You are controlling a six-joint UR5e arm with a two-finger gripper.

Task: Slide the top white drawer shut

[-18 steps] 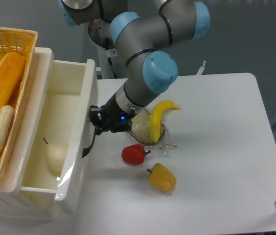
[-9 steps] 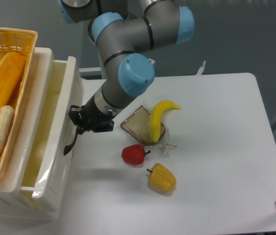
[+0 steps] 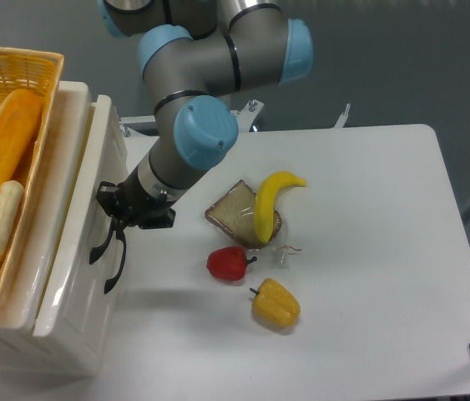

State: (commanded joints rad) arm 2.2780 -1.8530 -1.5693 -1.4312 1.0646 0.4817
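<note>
- White and glossy, the top white drawer [image 3: 72,276] is sitting at the left edge of the worktop [image 3: 368,267], its front panel lying almost flush with the cabinet body; no open interior is showing, so I judge the closing to be nearly or fully done.
- Whether a last sliver of gap is remaining cannot be told from this angle; at most a final short push would be left.
- Its thin black curved handle [image 3: 111,255] is standing out from the panel on the side facing the worktop.
- Just beside the drawer front, the pincer [image 3: 118,213] is pressing at or near the handle's upper end; whether its fingers are spread or closed is not clear.
- Above the drawer, a yellow wicker basket [image 3: 5,125] is holding bread-like items.
- Further from the drawer, a red pepper [image 3: 228,263], a yellow pepper [image 3: 275,302], a bread slice [image 3: 233,215] and a banana [image 3: 270,200] are lying together on the worktop.
</note>
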